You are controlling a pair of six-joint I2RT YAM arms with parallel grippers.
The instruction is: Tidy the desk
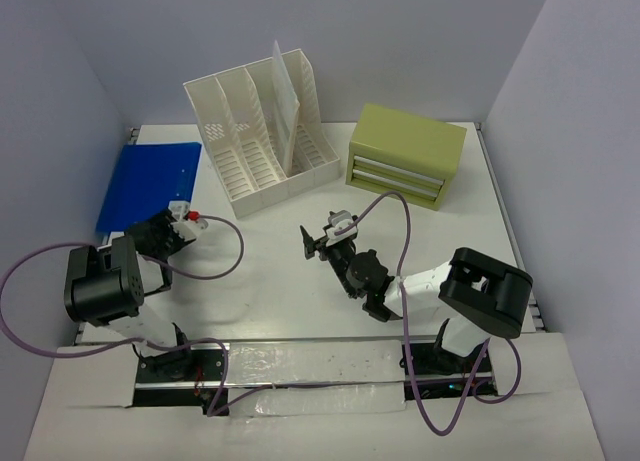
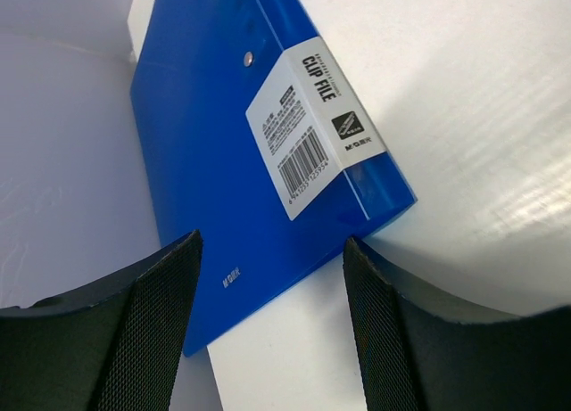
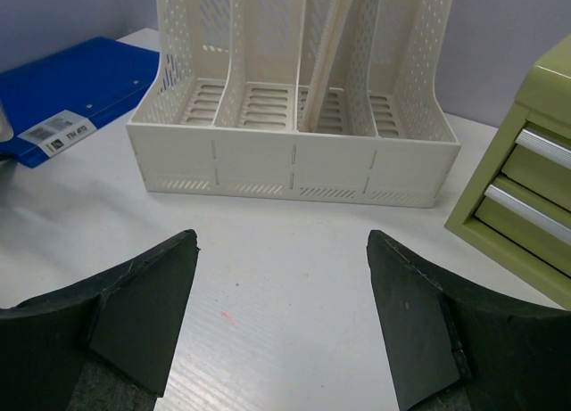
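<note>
The white desk (image 1: 280,271) holds a blue clip file (image 1: 150,184) lying flat at the far left. My left gripper (image 1: 178,219) is open and empty, just short of the file's near edge. In the left wrist view the file (image 2: 223,161) with its white barcode label lies ahead of the open gripper (image 2: 272,242), its near corner between the fingers. My right gripper (image 1: 320,236) is open and empty over the middle of the desk. In the right wrist view it (image 3: 281,237) faces the file rack over bare desk (image 3: 285,250).
A white slotted file rack (image 1: 262,131) stands at the back with a pale sheet (image 1: 285,106) leaning in one slot; it also shows in the right wrist view (image 3: 294,152). An olive-green drawer box (image 1: 408,153) stands at the back right. Grey walls enclose three sides.
</note>
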